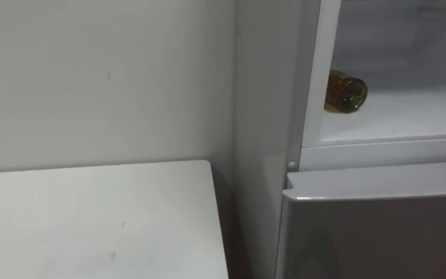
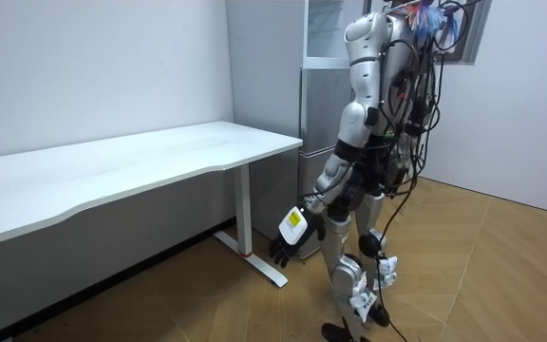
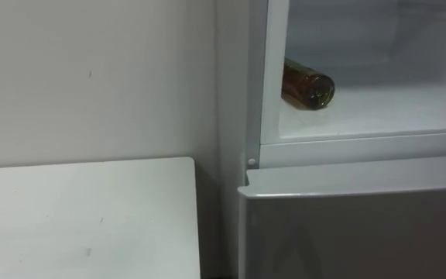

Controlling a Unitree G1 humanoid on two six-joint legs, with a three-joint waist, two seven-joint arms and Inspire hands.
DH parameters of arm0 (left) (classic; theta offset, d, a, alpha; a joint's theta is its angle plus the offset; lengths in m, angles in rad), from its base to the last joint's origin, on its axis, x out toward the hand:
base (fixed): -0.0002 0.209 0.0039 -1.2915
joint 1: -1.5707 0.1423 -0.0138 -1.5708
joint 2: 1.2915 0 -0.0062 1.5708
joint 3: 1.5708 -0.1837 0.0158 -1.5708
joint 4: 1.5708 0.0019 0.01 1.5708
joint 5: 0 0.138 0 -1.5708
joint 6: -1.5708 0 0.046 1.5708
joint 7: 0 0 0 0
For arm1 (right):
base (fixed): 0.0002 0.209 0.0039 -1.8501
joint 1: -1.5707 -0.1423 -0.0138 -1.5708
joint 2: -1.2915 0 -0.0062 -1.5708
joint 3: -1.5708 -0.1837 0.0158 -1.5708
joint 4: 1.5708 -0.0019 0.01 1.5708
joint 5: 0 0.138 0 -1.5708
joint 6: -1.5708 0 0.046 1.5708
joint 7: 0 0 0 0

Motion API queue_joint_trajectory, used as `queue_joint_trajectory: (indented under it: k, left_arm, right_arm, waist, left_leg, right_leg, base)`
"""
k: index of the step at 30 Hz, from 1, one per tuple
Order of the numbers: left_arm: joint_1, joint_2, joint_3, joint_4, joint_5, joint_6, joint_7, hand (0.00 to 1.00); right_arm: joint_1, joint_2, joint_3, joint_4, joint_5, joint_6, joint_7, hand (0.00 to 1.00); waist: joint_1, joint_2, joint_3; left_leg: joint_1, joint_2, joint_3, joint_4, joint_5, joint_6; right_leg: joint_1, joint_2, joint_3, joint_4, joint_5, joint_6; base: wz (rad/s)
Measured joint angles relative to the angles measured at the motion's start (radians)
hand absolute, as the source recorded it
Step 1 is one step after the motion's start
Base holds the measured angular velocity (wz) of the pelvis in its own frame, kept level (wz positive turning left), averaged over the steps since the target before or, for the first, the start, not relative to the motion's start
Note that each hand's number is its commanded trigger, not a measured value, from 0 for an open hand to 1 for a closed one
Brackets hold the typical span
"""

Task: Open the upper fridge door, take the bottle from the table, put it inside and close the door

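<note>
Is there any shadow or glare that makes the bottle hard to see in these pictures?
Left eye view: no, the bottle lies evenly lit on the fridge shelf; right eye view: dark shadow between table and fridge; room view: soft light, shadow under the table.

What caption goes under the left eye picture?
Bottle lying on its side in the open upper fridge.

Bottle [image 1: 345, 91] inside fridge [image 1: 385, 147], right of table [image 1: 99, 217]
</note>
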Motion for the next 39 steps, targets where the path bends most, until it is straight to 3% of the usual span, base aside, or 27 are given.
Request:
queue_joint_trajectory:
  k: [5, 10, 14, 20, 26, 31, 33, 39]
  left_arm:
    - [-0.012, 0.0, 0.012, 0.006, 0.0, 0.018, 0.0, 0.0]
    - [-0.006, 0.002, 0.101, 0.001, 0.0, 0.015, 0.0, 0.0]
    - [0.012, 0.012, 0.126, -0.009, -0.001, 0.007, 0.009, 0.0]
    - [0.005, 0.012, 0.174, -0.015, -0.001, -0.013, 0.014, 0.0]
    - [0.019, 0.013, 0.191, -0.044, -0.001, -0.014, 0.032, 0.0]
    - [0.03, 0.012, 0.219, -0.058, 0.002, -0.014, 0.031, 0.0]
    - [0.043, 0.012, 0.242, -0.059, 0.011, -0.014, 0.031, 0.0]
    - [0.059, 0.021, 0.247, -0.1, 0.021, -0.014, 0.021, 0.0]
  right_arm:
    - [-0.016, -0.002, -0.023, 0.02, 0.078, 0.035, 0.006, 0.0]
    - [-0.022, -0.018, -0.184, -0.022, 0.188, 0.039, -0.012, 0.0]
    - [-0.018, -0.042, -0.297, -0.142, 0.326, 0.028, -0.064, 0.0]
    - [-0.001, -0.058, -0.421, -0.246, 0.48, 0.011, -0.141, 0.0]
    - [0.004, -0.087, -0.447, -0.343, 0.531, 0.001, -0.225, 0.0]
    - [0.004, -0.1, -0.553, -0.39, 0.563, 0.0, -0.284, 0.0]
    - [0.016, -0.107, -0.605, -0.457, 0.561, -0.019, -0.332, 0.0]
    - [0.029, -0.128, -0.635, -0.625, 0.557, -0.062, -0.449, 0.0]
  waist:
    - [-0.002, -0.002, -0.0006]
    - [-0.018, -0.006, 0.0]
    - [-0.054, -0.015, -0.0017]
    - [-0.06, -0.036, -0.0035]
    - [-0.082, -0.052, -0.0037]
    - [-0.085, -0.063, -0.004]
    - [-0.09, -0.063, -0.0042]
    - [-0.111, -0.063, -0.0041]
  left_leg:
    - [0.001, 0.0, 0.001, 0.0, 0.0, 0.0]
    - [0.004, -0.001, 0.002, -0.002, 0.0, 0.0]
    - [0.002, -0.001, 0.004, -0.003, 0.0, 0.0]
    - [0.005, 0.0, 0.007, -0.006, 0.0, 0.0]
    - [-0.001, -0.001, 0.011, -0.006, 0.0, 0.0]
    - [-0.002, 0.0, 0.013, -0.013, 0.0, 0.0]
    - [-0.003, -0.002, 0.013, -0.016, 0.0, 0.0]
    - [-0.01, -0.002, 0.014, -0.018, 0.0, 0.0]
  right_leg:
    - [-0.001, 0.0, 0.003, 0.002, 0.0, 0.0]
    - [-0.007, -0.001, 0.003, 0.015, -0.002, 0.0]
    - [-0.016, -0.001, 0.006, 0.015, -0.003, -0.001]
    - [-0.018, 0.001, 0.015, 0.019, -0.004, -0.002]
    - [-0.036, 0.001, 0.03, 0.04, -0.007, -0.002]
    - [-0.049, 0.002, 0.041, 0.049, -0.012, -0.003]
    - [-0.05, 0.002, 0.041, 0.05, -0.012, -0.003]
    - [-0.058, 0.002, 0.037, 0.049, -0.014, -0.002]
  base:
    - [0.0]
    - [-0.02]
    - [-0.02]
    - [-0.04]
    - [-0.06]
    - [-0.05]
    - [0.0]
    - [0.0]
